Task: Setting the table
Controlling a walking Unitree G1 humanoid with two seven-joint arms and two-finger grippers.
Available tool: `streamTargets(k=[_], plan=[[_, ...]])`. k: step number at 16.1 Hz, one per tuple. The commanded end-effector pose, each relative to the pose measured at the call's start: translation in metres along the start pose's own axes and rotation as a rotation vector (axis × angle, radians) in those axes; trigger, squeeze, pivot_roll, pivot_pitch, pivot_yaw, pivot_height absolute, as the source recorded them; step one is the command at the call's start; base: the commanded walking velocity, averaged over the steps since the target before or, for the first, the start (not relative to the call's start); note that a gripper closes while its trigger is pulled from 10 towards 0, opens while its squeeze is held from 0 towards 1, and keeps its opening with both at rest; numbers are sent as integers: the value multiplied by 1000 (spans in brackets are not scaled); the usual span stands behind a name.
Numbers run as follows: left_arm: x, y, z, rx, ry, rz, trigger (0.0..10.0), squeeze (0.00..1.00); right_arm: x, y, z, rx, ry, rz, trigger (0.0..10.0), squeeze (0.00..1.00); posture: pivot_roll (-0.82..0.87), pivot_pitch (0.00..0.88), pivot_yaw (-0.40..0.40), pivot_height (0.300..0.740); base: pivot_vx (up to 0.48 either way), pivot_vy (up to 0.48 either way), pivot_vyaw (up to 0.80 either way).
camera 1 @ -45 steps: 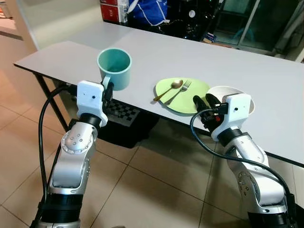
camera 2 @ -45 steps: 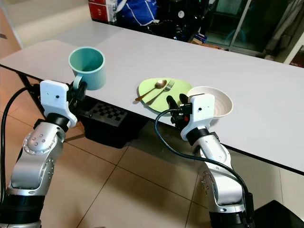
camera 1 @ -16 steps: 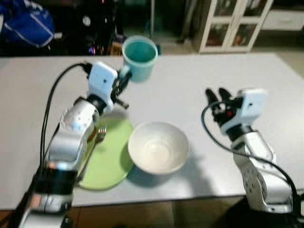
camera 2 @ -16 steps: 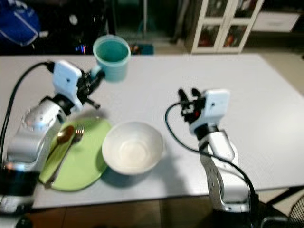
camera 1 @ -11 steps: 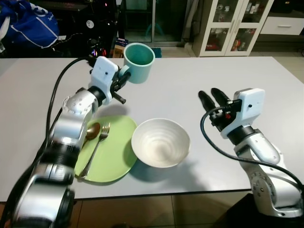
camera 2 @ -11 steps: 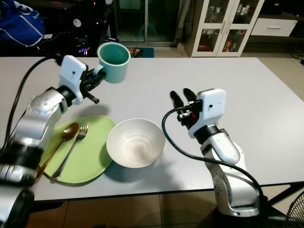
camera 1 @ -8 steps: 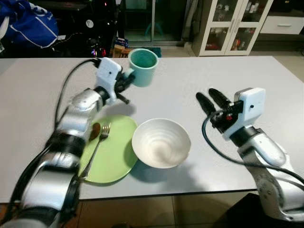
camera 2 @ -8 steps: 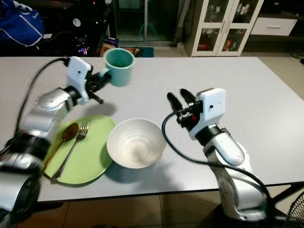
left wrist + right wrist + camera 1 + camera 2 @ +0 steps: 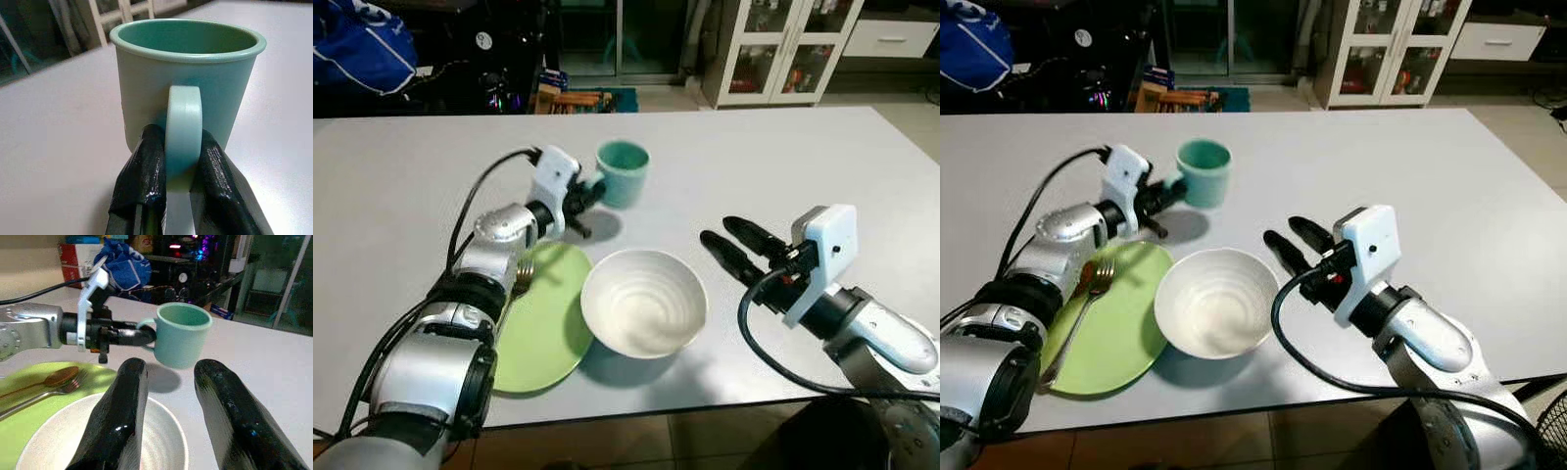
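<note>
My left gripper [image 9: 180, 161] is clamped on the handle of the teal mug [image 9: 623, 173], one black finger [image 9: 144, 166] pressed against each side of it. I hold the mug upright and just above the white table [image 9: 783, 157], beyond the green plate and the bowl; its shadow falls on the tabletop right beneath it, and my right wrist view shows a thin gap between its base and the surface. The mug's mouth faces up and I see nothing inside it.

My right gripper [image 9: 732, 250] hovers over the table just to the right of the white bowl [image 9: 644, 301], its two black fingers [image 9: 222, 406] spread apart with nothing between them, pointing across toward the bowl and the mug. They touch neither.

The white bowl sits on the table near the front edge, its ribbed inside bare. Its left rim overlaps the right edge of the light green plate [image 9: 1121, 333], which lies flat beside it. On the far left part of the plate rest a fork [image 9: 1092, 289] and a brown spoon [image 9: 54, 377], side by side, partly hidden behind my left forearm in the head views.

Beyond the table's far edge stand a white glass-fronted cabinet [image 9: 773, 49] and a blue bag [image 9: 357, 49].
</note>
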State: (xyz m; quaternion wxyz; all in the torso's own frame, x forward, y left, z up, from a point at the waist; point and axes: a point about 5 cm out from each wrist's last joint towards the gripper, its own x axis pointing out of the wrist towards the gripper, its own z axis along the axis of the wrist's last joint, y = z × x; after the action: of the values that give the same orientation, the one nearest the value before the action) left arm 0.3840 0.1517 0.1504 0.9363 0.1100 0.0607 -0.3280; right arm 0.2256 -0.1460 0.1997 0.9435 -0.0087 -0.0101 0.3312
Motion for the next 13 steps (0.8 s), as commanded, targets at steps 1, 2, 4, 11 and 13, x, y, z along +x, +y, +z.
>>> streamTargets(k=[1, 2, 4, 11, 13], plan=[[-1, 3, 6, 39, 5, -30, 10000, 0, -2, 6, 0, 15, 19, 40, 10000, 0, -84, 72, 14, 740, 0, 0, 0], [-2, 4, 4, 40, 18, -46, 10000, 0, -3, 8, 0, 20, 29, 49, 10000, 0, -84, 76, 13, 740, 0, 0, 0], [-5, 5, 0, 52, 42, -73, 10000, 0, -4, 11, 0, 25, 41, 59, 10000, 0, -82, 84, 12, 740, 0, 0, 0], [-9, -2, -13, 39, 57, -145, 10000, 0, -4, 16, -1, 47, 63, 95, 10000, 0, -79, 78, 10, 740, 0, 0, 0], [-9, -1, -13, 53, 57, -135, 10000, 0, -5, 18, -1, 44, 72, 105, 10000, 0, -79, 76, 10, 740, 0, 0, 0]])
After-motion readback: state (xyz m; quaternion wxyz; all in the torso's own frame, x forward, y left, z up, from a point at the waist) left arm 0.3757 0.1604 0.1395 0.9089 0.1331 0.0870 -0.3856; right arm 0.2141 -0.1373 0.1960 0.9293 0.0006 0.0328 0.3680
